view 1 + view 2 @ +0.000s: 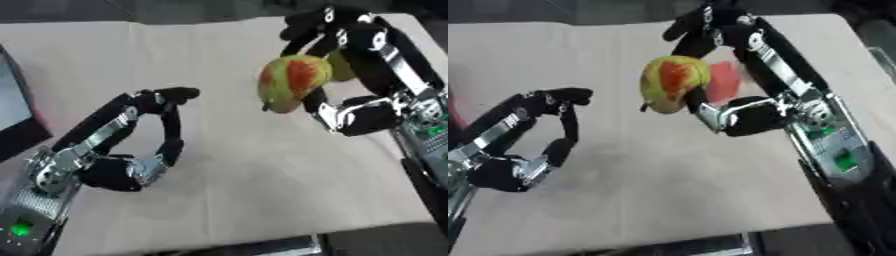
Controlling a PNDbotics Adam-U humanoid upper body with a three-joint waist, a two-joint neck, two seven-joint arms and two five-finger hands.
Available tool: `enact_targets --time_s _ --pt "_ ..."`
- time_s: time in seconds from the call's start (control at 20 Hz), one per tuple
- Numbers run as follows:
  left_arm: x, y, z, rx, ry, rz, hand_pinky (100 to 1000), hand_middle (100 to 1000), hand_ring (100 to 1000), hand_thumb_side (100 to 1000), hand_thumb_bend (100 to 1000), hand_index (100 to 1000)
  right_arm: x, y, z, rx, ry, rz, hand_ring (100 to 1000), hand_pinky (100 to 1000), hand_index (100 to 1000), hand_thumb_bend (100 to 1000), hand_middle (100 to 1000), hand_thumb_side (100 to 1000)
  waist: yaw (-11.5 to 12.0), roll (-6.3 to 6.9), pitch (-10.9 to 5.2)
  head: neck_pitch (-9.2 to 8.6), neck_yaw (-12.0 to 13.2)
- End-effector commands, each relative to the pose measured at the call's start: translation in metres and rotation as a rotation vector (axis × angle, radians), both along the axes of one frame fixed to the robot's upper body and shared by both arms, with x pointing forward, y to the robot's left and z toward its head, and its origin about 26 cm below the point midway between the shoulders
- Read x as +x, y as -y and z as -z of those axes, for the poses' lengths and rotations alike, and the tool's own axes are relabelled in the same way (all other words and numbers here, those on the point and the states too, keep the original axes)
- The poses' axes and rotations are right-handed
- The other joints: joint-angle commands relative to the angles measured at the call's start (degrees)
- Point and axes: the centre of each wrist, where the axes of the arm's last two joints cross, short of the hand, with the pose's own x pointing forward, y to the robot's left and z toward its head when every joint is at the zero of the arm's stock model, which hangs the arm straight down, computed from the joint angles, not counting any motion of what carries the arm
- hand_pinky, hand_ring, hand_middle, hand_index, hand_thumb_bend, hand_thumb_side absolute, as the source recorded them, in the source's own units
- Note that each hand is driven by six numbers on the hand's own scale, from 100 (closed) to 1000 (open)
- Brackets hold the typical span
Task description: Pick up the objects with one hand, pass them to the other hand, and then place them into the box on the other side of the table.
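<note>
Right hand (350, 95) up off the table (227, 200) toward the right edge, fingers and thumb curled round a yellow-green pear with a red patch (293, 82); pear held in the air, stem end pointing down-left, not touching the tabletop. A second red-and-green item (726, 82) shows just behind the pear, partly hidden by the right hand; cannot tell what it is or whether it is held.

Left hand (131, 145) over the left half of the table, well apart from the pear, holding nothing; fingers arched over and thumb bent up from below, tips meeting, forming a closed ring with bare cloth seen through it.

Dark box (17, 110) with light inside at the left edge, only partly in view. Table covered in beige cloth.
</note>
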Motion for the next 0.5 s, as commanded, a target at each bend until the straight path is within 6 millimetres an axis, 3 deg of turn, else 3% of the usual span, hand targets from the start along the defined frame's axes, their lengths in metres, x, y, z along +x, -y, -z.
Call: enact_targets --time_s 0.05,0.5 --pt "0.002 0.007 -0.007 -0.001 0.044 0.008 878 403 390 629 100 947 -0.003 -0.005 -0.011 -0.003 0.012 -0.044 617 881 344 100 703 209 0.1 -0.07 -0.88 -0.13 -0.4" --pt "0.001 0.023 -0.015 -0.02 0.117 0.038 836 309 361 552 103 945 -0.004 -0.016 -0.01 -0.038 -0.024 -0.099 610 884 342 100 700 217 0.3 -0.13 -0.73 -0.13 -0.7"
